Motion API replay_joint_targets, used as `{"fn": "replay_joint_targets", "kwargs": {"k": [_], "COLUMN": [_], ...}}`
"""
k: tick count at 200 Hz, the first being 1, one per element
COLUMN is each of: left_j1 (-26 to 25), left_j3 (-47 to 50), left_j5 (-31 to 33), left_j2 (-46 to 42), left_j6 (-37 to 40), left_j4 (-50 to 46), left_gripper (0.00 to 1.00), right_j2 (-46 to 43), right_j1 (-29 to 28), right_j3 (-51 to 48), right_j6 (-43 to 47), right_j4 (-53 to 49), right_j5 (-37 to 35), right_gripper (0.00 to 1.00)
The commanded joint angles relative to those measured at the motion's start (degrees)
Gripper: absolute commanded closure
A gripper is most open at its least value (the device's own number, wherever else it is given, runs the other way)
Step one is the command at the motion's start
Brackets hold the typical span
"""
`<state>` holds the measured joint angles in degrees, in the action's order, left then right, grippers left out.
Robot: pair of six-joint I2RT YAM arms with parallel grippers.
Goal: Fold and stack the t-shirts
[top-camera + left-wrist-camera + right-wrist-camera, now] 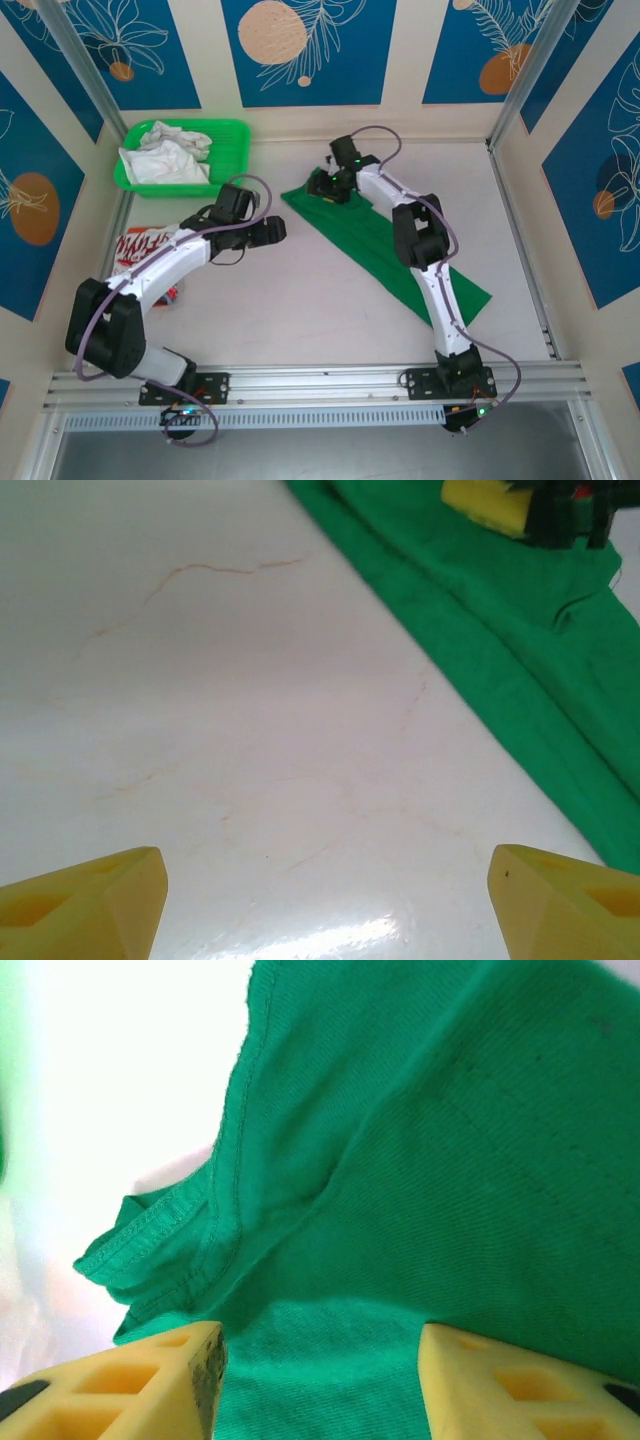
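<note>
The bright green t-shirt [385, 245] lies in a long diagonal strip from the far middle of the table to the near right. My right gripper [326, 186] is down on its far left end, near the hemmed edge [170, 1220]. Its yellow jaws [318, 1345] stand apart, open, with green cloth lying flat between them. My left gripper [274, 232] hovers over bare tabletop just left of the green shirt, open and holding nothing [325, 870]. The red t-shirt [140, 250] with white lettering lies at the left, partly hidden under my left arm.
A green plastic basket [232, 128] with white cloth in it stands at the far left. The left wrist view has the green shirt's edge [470, 670] running diagonally, with the right gripper's yellow finger [485, 505] at the top. Frame rails border the table.
</note>
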<state>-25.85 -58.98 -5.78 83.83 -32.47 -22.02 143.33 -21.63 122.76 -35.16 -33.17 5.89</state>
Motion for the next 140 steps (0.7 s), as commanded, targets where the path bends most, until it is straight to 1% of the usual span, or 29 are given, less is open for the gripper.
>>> {"fn": "replay_joint_targets", "kwargs": {"k": [1, 47, 75, 89, 110, 140], "left_j1": [-2.3, -5.4, -6.9, -7.9, -9.8, -10.9], "left_j3": [-0.9, -1.0, -0.8, -0.7, -1.0, -0.3], "left_j5": [-2.8, -4.4, -4.1, -3.3, -0.5, 0.7], "left_j2": [2.5, 4.2, 4.4, 4.4, 4.3, 3.0], "left_j6": [0.1, -0.6, -0.2, 0.6, 2.4, 3.9], "left_j4": [3.2, 6.6, 8.1, 8.9, 8.9, 10.2], "left_gripper": [0.15, 0.12, 0.11, 0.1, 0.09, 0.09], "right_j2": [2.5, 4.6, 4.7, 2.7, -4.6, -20.6], "right_j1": [4.6, 12.7, 16.2, 17.1, 17.5, 17.5], "right_j3": [1.2, 8.3, 12.1, 12.0, 5.9, -14.4], "right_j6": [-2.8, -0.5, 1.7, 3.4, 6.2, 7.6], "right_j4": [-5.5, -11.9, -15.2, -15.9, -13.7, -4.7], "right_j5": [-2.7, -3.8, -3.3, -2.9, -3.1, -5.9], "right_gripper": [0.43, 0.39, 0.37, 0.35, 0.3, 0.22]}}
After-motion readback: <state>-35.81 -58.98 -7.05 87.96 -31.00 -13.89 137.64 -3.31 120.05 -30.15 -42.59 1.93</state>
